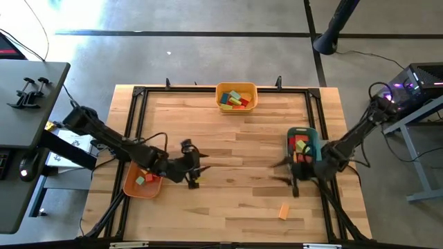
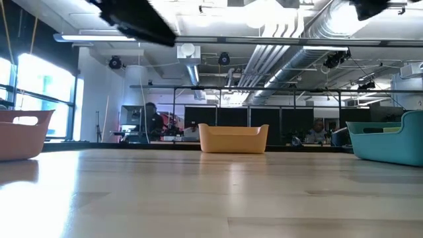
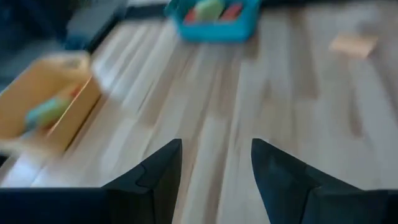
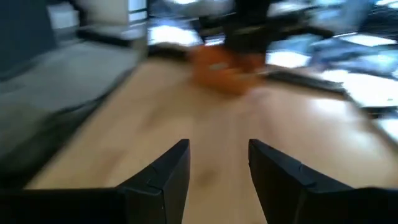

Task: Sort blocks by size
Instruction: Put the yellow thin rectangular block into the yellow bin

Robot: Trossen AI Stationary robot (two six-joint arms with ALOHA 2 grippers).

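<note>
Blocks in trays | one orange block on table

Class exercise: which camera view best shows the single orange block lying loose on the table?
The high view: the loose orange block lies alone on bare wood near the table's front edge, clear of the teal tray. The left wrist view shows it only as a blur. The low and right wrist views miss it.

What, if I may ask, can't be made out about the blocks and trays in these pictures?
- Orange tray, high view: the left arm covers part; its blocks are too small to size.
- Teal tray, low view: the wall hides its contents.
- Loose orange block, left wrist view: blurred, shape unclear.
- Right wrist view: motion blur smears everything ahead.
</note>
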